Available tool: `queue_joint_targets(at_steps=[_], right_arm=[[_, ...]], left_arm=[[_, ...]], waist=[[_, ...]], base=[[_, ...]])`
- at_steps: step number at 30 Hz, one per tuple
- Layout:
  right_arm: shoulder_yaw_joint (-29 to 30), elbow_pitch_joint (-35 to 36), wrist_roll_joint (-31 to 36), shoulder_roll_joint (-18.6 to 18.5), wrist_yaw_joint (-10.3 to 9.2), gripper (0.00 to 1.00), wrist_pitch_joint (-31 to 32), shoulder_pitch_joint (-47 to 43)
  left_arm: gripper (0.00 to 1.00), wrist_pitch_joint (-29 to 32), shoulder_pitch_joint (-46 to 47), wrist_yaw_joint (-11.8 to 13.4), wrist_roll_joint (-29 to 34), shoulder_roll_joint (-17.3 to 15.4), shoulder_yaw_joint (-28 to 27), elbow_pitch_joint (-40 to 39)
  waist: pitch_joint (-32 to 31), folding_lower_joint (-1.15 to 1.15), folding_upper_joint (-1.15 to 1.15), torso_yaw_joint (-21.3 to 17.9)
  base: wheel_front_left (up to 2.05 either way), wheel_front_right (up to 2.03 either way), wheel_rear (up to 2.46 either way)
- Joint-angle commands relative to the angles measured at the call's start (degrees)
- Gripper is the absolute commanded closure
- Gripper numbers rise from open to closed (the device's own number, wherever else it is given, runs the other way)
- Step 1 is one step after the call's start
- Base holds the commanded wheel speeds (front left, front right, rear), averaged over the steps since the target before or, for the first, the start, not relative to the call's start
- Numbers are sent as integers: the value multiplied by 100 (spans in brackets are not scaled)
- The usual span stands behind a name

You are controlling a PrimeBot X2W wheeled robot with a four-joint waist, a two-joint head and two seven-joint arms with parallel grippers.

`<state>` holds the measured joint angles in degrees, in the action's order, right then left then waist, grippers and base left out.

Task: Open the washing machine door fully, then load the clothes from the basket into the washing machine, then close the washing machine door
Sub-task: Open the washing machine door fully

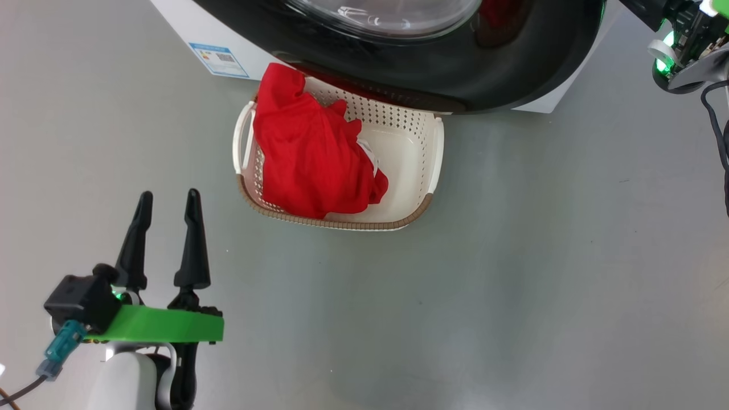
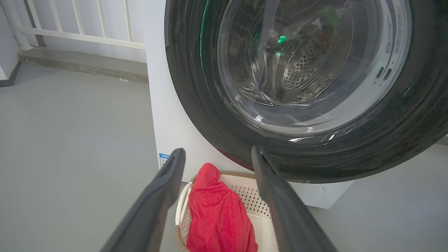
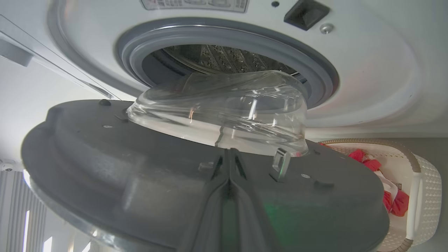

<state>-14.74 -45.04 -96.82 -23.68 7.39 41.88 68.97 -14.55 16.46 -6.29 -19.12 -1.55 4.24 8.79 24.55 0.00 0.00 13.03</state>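
Lying in the basket (image 1: 342, 224), clothes (image 1: 310, 159); door (image 1: 512, 68) ajar.

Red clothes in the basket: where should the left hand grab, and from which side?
Pinch the bunched folds mid-pile of the clothes, coming down from above on the near side with the open left hand. The basket walls block a side approach, and the washing machine door overhangs its far rim.

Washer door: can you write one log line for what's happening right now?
door: partly open | right gripper: shut, tips at door's inner face | left gripper: open, empty | clothes: in basket
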Motion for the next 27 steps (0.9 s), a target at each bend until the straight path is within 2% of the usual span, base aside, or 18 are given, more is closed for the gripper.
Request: queue_joint_targets(at_steps=[1, 8, 9, 11, 12, 13, 20, 26, 27], right_arm=[[-6, 193, 38, 57, 10, 100, -57, -156], [79, 361, 131, 19, 10, 100, -314, -214], [107, 398, 143, 11, 10, 94, -372, -220], [149, 466, 174, -8, 10, 60, -472, -241], [169, 492, 193, -18, 10, 28, -527, -255], [186, 516, 205, -26, 10, 0, -563, -273], [269, 912, 323, -110, 10, 0, -766, -477], [371, 2000, 500, -203, 10, 0, -1100, -1050], [394, 2387, 583, -237, 10, 0, -1232, -1330]], left_arm=[[0, -45, -79, -4, 81, -132, -208, -103], [0, -45, -95, -10, 102, -132, -245, -80], [0, -45, -96, -11, 106, -132, -250, -79], [0, -45, -101, -13, 116, -132, -262, -75], [0, -45, -107, -13, 123, -132, -272, -73], [0, -45, -114, -14, 130, -132, -283, -71], [0, -45, -154, -17, 182, -132, -342, -65], [0, -45, -212, -27, 254, -132, -411, -75], [0, -45, -244, -32, 286, -132, -447, -82]], waist=[[-11, 0, 0, -9], [-72, 0, 0, -65], [-81, 0, 0, -76], [-104, 0, 0, -103], [-116, 0, 0, -120], [-129, 0, 0, -137], [-221, 0, 0, -232], [-368, 0, 0, -316], [-432, 0, 0, -359]], base=[[0, 0, 0], [0, 0, 0], [0, 0, 0], [0, 0, 0], [0, 0, 0], [0, 0, 0], [0, 0, 0], [0, 0, 0], [0, 0, 0]])
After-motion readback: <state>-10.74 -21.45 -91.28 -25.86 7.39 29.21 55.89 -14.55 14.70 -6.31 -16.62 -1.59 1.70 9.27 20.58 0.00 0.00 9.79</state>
